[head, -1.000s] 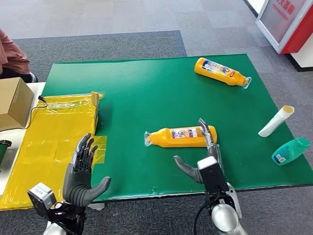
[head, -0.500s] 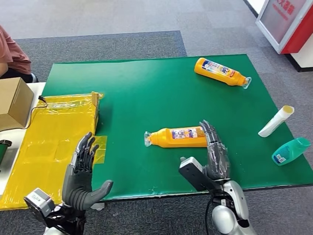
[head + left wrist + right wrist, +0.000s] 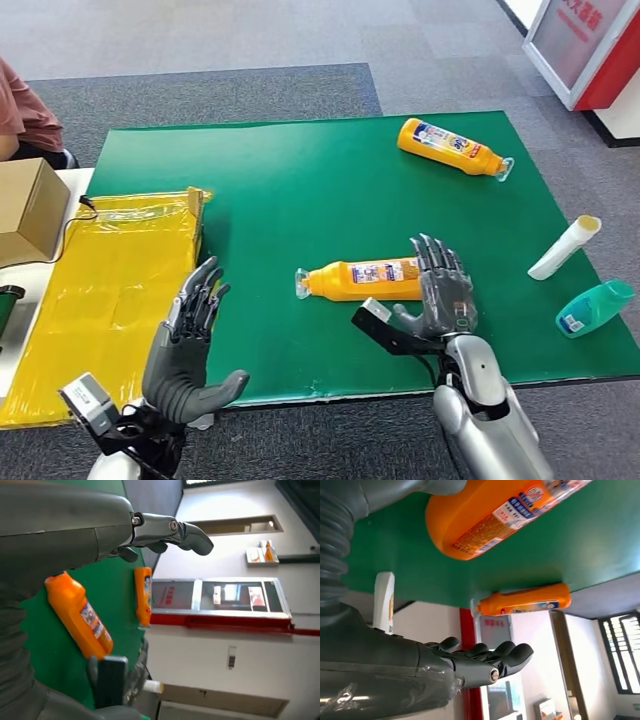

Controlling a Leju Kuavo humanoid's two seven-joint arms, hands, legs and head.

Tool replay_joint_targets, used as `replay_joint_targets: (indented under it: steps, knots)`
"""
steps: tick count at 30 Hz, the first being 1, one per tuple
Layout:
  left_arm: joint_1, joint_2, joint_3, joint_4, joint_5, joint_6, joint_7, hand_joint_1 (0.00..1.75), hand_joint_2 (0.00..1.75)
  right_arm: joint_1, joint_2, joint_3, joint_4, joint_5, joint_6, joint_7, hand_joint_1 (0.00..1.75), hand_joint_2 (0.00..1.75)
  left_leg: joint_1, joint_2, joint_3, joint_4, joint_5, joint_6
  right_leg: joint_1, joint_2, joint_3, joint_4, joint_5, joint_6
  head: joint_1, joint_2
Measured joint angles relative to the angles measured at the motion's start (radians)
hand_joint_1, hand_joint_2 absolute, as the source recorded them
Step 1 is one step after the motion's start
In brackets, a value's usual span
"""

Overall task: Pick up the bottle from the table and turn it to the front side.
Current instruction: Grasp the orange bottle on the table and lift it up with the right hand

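Observation:
An orange bottle (image 3: 362, 280) lies on its side on the green table (image 3: 302, 180), cap pointing left, label facing up. My right hand (image 3: 441, 290) is open at the bottle's base end, fingers spread and pointing away from me; I cannot tell whether it touches the bottle. The right wrist view has this bottle (image 3: 497, 515) close by, apart from the straight fingers (image 3: 486, 657). My left hand (image 3: 185, 345) is open and raised over the table's front edge, holding nothing. The left wrist view shows the same bottle (image 3: 79, 615) beyond its fingers (image 3: 170, 530).
A second orange bottle (image 3: 451, 146) lies at the far right. A white bottle (image 3: 564, 247) and a teal bottle (image 3: 596, 306) lie at the right edge. A yellow bag (image 3: 113, 280) covers the left side, beside a cardboard box (image 3: 26, 205). A person (image 3: 23, 110) sits at the far left.
My right hand has turned from edge-on to back-up and moved forward beside the bottle's base. My left hand has risen and shifted a little right. The bottle has not moved.

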Motion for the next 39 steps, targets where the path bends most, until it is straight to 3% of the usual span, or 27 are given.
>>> replay_joint_targets:
  steps: [3, 10, 23, 34, 38, 39]
  knots:
    - [-0.048, 0.0, -0.026, 0.006, 0.007, -0.024, 0.009, 0.0, 1.75, -0.099, -0.003, 0.005, 0.171, 0.051, -0.005, 0.006, 0.0, 1.75, 0.0, 0.0, 0.0, 0.0, 0.002, 0.001, 0.0, 0.0, 0.0, 0.0, 0.001, 0.0, 0.0, 0.0]
    - [-0.11, 0.007, -0.061, 0.011, 0.011, -0.046, 0.019, 0.0, 1.75, -0.211, 0.012, 0.002, 0.412, -0.023, -0.024, -0.039, 0.0, 1.75, 0.0, 0.0, 0.0, 0.0, 0.002, 0.001, -0.001, 0.0, 0.0, 0.0, 0.002, 0.0, 0.0, 0.0]
    - [-0.174, 0.013, -0.127, 0.014, 0.002, -0.085, 0.029, 0.0, 1.75, -0.288, 0.033, 0.003, 0.579, 0.01, -0.017, -0.045, 0.0, 1.75, -0.001, 0.0, -0.001, 0.0, 0.002, 0.001, -0.001, 0.0, 0.0, 0.0, 0.001, 0.001, 0.0, 0.0]
    - [-0.188, 0.017, -0.159, 0.019, 0.028, -0.107, 0.038, 0.0, 1.75, -0.35, 0.044, 0.046, 0.664, 0.084, 0.062, -0.042, 0.0, 1.75, -0.001, 0.0, 0.0, 0.0, 0.002, 0.001, -0.001, 0.0, 0.0, 0.0, 0.001, 0.0, 0.0, 0.0]
    - [-0.188, 0.018, -0.159, 0.02, 0.039, -0.109, 0.038, 0.0, 1.75, -0.369, 0.045, 0.069, 0.694, 0.102, 0.083, -0.035, 1.75, 1.75, -0.001, 0.0, 0.001, 0.0, 0.002, 0.001, -0.001, 0.0, 0.001, 0.0, 0.002, 0.001, 0.0, 0.0]
    - [-0.188, 0.018, -0.159, 0.02, 0.04, -0.111, 0.038, 0.0, 1.75, -0.372, 0.045, 0.073, 0.7, 0.103, 0.085, -0.035, 1.75, 1.75, -0.001, 0.0, 0.001, 0.0, 0.002, 0.001, -0.001, 0.0, 0.001, 0.0, 0.002, 0.001, 0.0, 0.0]
